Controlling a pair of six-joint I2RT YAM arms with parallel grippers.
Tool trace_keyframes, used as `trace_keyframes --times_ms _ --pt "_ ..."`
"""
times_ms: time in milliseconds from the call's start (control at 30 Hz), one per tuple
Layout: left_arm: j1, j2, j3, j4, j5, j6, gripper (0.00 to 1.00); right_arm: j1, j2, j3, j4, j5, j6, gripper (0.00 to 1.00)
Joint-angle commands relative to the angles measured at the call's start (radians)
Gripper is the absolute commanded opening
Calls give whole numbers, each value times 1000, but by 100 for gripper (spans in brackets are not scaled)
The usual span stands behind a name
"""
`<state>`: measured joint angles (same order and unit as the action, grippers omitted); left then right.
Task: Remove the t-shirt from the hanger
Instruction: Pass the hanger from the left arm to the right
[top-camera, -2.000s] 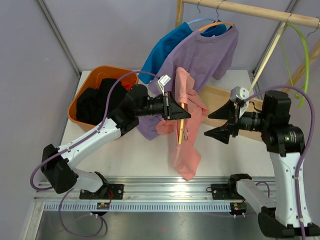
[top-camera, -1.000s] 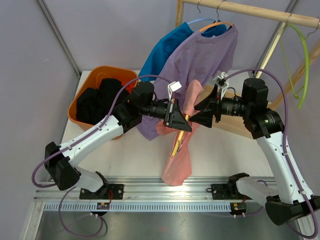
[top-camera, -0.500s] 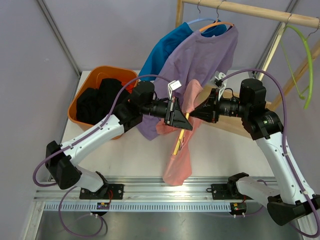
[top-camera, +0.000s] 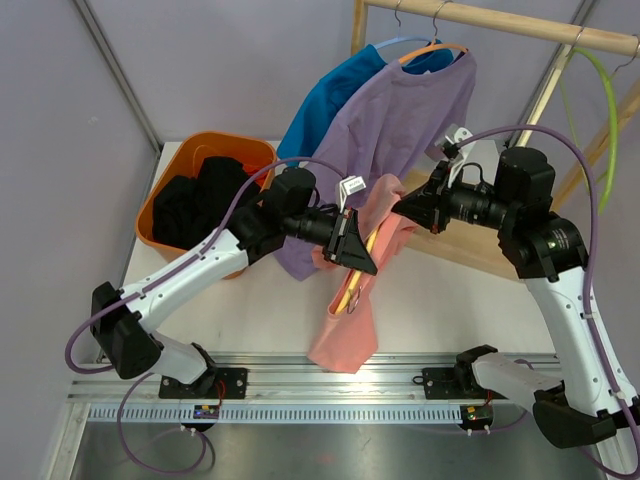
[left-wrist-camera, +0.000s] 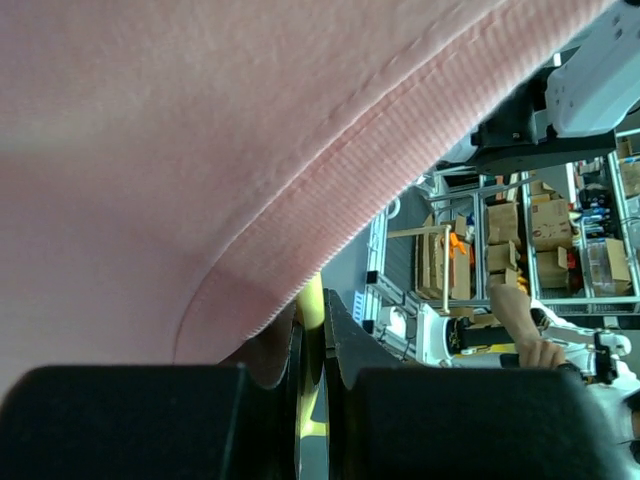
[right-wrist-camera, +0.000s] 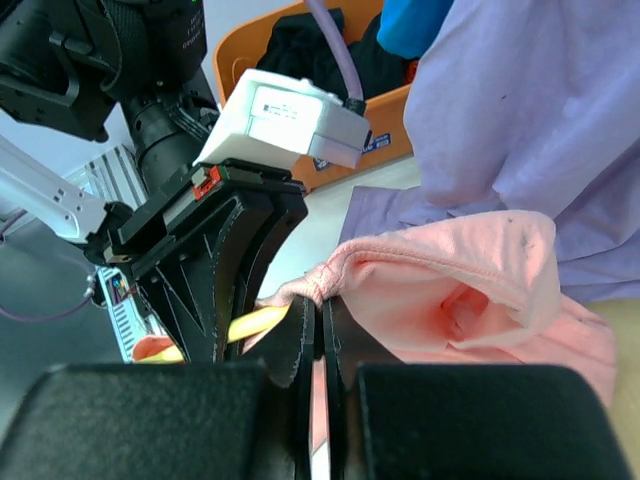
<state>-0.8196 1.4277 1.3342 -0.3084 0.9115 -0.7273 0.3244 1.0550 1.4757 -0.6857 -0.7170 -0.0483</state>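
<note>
Above the table (top-camera: 440, 295), the yellow plastic hanger (top-camera: 351, 293) is clamped by the left pincer (top-camera: 360, 258), the pink fabric t-shirt (top-camera: 345, 340) by the right pincer (top-camera: 399, 207); if snagged, the fold may be lost.

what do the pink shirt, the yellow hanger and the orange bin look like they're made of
Pink t-shirt: soft knit fabric, probably cotton jersey, matte; the ribbed collar band and stitched seam show close up.
Yellow hanger: likely smooth plastic, from its even colour and slight sheen.
Orange bin: looks like moulded plastic, with a rounded one-piece rim.
</note>
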Motion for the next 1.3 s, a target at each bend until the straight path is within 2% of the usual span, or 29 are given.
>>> trace_keyframes --times_ms 0,67,167,300,400,567,767,867,900,933,1067,1167,1267 --pt "-6 -29 63 -110 15 55 0 -19 16 101 49 60 8 0" --pt "-1 -29 71 -133 9 72 0 -25 23 126 45 56 10 0" --pt "11 -32 77 -146 3 80 0 -31 36 167 41 -50 21 0" --pt "33 -24 105 -149 0 77 0 -27 45 186 58 -370 77 0" --pt "37 -9 155 -156 9 77 0 -22 31 158 77 -485 105 0" --pt "37 36 250 -138 64 60 0 24 5 13 -6 -448 -4 0" --pt "36 72 280 -106 122 35 0 165 31 -46 -198 -216 -241 0" --pt "36 73 258 -107 150 49 0 191 60 26 -309 -104 -356 18" --pt "37 68 247 -113 167 71 0 192 66 55 -351 -63 -389 27" --pt "37 66 231 -144 173 87 0 193 68 81 -415 -36 -456 40" --pt "37 74 220 -303 191 233 0 191 20 188 -541 37 -642 69" --pt "36 82 227 -412 199 340 0 191 -9 178 -661 36 -849 77" --pt "37 92 238 -497 191 422 0 191 -41 160 -719 16 -1022 80"
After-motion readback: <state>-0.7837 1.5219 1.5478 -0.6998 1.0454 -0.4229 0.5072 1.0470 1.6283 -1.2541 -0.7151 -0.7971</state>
